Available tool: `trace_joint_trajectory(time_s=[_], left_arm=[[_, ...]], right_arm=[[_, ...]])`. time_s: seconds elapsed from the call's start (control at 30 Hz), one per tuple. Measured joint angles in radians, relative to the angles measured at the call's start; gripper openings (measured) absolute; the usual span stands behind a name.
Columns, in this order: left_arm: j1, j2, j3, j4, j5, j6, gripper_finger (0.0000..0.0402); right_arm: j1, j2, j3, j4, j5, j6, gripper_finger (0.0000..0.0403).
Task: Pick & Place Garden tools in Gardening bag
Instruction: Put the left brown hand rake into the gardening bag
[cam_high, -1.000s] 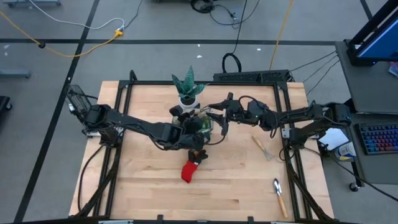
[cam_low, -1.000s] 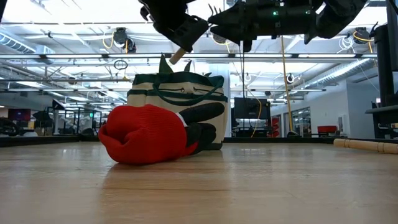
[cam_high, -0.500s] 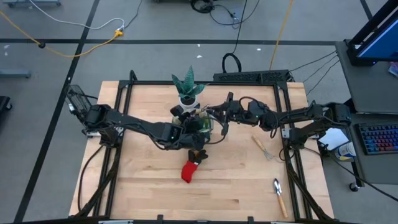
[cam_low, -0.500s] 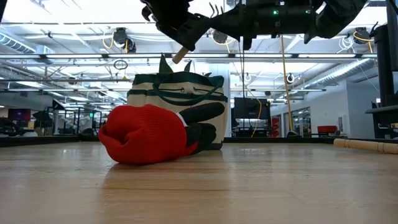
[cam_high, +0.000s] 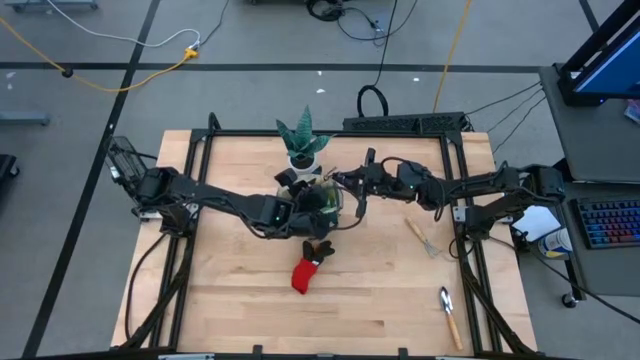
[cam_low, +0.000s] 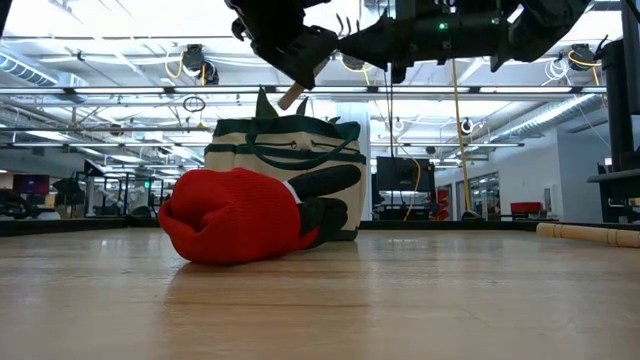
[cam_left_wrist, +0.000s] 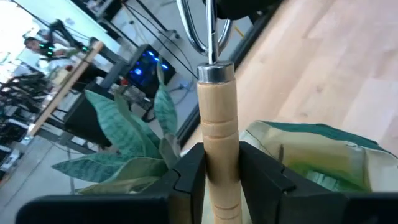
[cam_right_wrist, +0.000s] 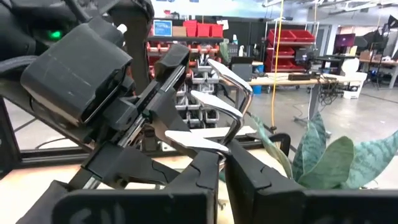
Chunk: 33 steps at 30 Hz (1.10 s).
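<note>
A garden fork with a wooden handle (cam_left_wrist: 217, 130) and bent metal tines (cam_right_wrist: 224, 93) hangs above the beige, green-trimmed gardening bag (cam_low: 285, 165), held at both ends. My left gripper (cam_left_wrist: 219, 180) is shut on its handle over the bag (cam_high: 335, 205). My right gripper (cam_right_wrist: 222, 167) comes from the table's right and is shut on its metal end (cam_high: 342, 183). A red-and-black glove (cam_high: 308, 270) lies on the table in front of the bag. My left gripper pinches the fork's wooden handle (cam_left_wrist: 219, 163) between its two fingers, a little below the metal collar, with the fingers lying across it. The fork is lifted clear, slanting, its butt end (cam_low: 291, 97) just above the bag's top. My right gripper pinches the fork's metal end (cam_right_wrist: 216, 148) between its two fingertips, reaching in roughly level from the table's right side. The curved tines stick out past the fingers. The fork stays clear of the bag and table.
A spiky green plant in a white pot (cam_high: 303, 143) stands right behind the bag. Two more wooden-handled tools lie on the table's right side, one (cam_high: 421, 238) near the right arm and one (cam_high: 450, 313) toward the near right corner.
My right gripper has shut on the fork's metal end, having stood open a second ago. The fork and my left gripper have stayed about where they were above the bag.
</note>
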Motion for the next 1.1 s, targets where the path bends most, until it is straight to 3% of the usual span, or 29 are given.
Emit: trace_joint_trajectory(time_s=[0.4, 0.67, 0.8, 0.97, 1.1], left_arm=[[0.057, 0.0, 0.0, -0.016, 0.182, 0.073, 0.0098], [0.078, 0.0, 0.0, -0.012, 0.279, 0.189, 0.0201], [0.059, -0.013, 0.0, -0.026, 0.288, 0.223, 0.0231], [0.029, -0.069, 0.001, -0.054, 0.288, 0.217, 0.0225], [0.012, -0.148, 0.001, -0.082, 0.349, 0.216, 0.0206]], right_arm=[[0.0, 0.0, 0.0, -0.066, 0.002, -0.022, 0.0005], [0.001, 0.001, 0.0, -0.087, -0.008, -0.037, 0.0005], [0.001, 0.001, -0.006, -0.079, -0.006, -0.037, 0.0005], [0.001, 0.0, -0.045, -0.063, -0.006, -0.037, 0.0005], [-0.001, 0.0, -0.091, 0.075, -0.056, -0.036, 0.0004]])
